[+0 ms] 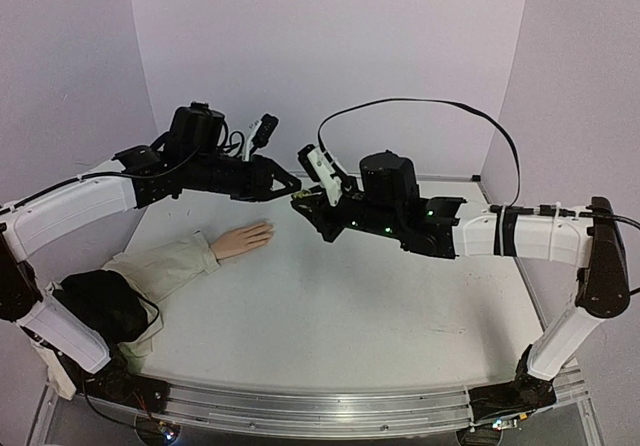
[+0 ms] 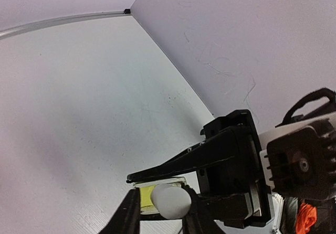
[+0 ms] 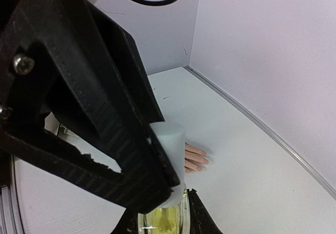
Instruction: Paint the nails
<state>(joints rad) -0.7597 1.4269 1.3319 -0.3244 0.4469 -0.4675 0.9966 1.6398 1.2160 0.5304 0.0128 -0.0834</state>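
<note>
The pale peach mannequin hand (image 1: 243, 239) lies flat on the white table, its beige sleeve (image 1: 165, 266) running left; the nails are too small to see there. Its fingertips with the nails (image 3: 199, 160) show in the right wrist view behind the bottle. Both grippers meet in the air right of the hand. My right gripper (image 1: 308, 204) (image 3: 161, 213) is shut on the small yellowish-green bottle (image 3: 164, 222). My left gripper (image 1: 288, 188) (image 2: 163, 196) is shut on the bottle's white cap (image 2: 170, 200) (image 3: 172, 150), which sits on the bottle.
A black cloth lump (image 1: 100, 304) lies on the sleeve's near end by the left arm's base. Lilac walls close the table at the back and sides. A black cable (image 1: 420, 106) arcs above the right arm.
</note>
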